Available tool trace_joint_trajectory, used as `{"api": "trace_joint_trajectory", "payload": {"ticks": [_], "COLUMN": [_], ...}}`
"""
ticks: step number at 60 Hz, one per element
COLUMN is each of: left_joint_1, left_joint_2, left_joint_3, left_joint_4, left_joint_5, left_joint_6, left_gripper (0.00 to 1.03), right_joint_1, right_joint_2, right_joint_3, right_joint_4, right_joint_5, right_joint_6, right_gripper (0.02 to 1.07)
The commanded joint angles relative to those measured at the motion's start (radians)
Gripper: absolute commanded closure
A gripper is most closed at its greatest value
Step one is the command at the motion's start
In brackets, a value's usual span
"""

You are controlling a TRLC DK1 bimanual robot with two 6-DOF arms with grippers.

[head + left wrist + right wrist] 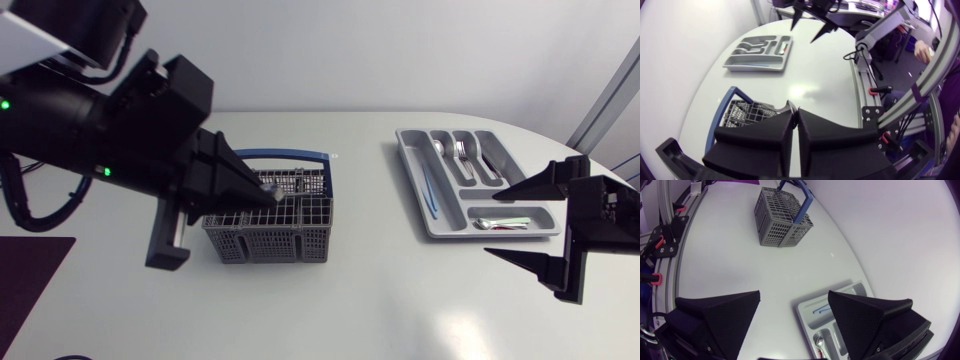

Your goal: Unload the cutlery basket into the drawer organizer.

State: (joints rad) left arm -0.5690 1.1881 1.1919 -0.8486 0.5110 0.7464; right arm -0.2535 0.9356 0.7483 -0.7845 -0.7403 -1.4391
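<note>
The grey cutlery basket (268,228) with its blue handle (300,156) stands left of the table's middle. My left gripper (268,192) hangs over the basket's top with its fingers shut. A small silvery piece shows at its tips, but I cannot tell whether it is held. From the left wrist, the shut fingers (794,108) point down at the basket (746,113). The grey drawer organizer (408,160) lies at the right, holding forks and spoons (462,156). My right gripper (492,221) hovers open at the organizer's near end; it (794,295) is empty above the organizer (812,311).
A thin blue item (429,190) lies in the organizer's long left slot, and a red-marked piece (503,222) in its front cross compartment. A dark mat (28,275) covers the table's front left corner. Bare white tabletop (370,260) lies between basket and organizer.
</note>
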Motion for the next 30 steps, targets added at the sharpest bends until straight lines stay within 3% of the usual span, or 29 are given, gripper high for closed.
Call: {"api": "trace_joint_trajectory", "payload": {"ticks": [1, 8, 22, 30], "left_joint_1": [-0.028, -0.075, -0.129, -0.166], "left_joint_2": [0.042, 0.100, 0.173, 0.212], "left_joint_3": [-0.011, 0.028, 0.089, 0.113], "left_joint_4": [-0.023, -0.061, -0.109, -0.127], "left_joint_5": [0.031, 0.046, 0.129, 0.141], "left_joint_6": [0.145, 0.223, 0.330, 0.390], "left_gripper": [1.00, 1.00, 1.00, 1.00], "right_joint_1": [0.053, 0.128, 0.260, 0.310], "right_joint_2": [0.026, 0.103, 0.264, 0.376], "right_joint_3": [0.054, 0.131, 0.210, 0.304], "right_joint_4": [-0.064, -0.168, -0.187, -0.286], "right_joint_5": [-0.016, -0.018, -0.031, -0.068], "right_joint_6": [0.002, -0.038, -0.032, -0.041], "right_gripper": [0.10, 0.10, 0.12, 0.12]}}
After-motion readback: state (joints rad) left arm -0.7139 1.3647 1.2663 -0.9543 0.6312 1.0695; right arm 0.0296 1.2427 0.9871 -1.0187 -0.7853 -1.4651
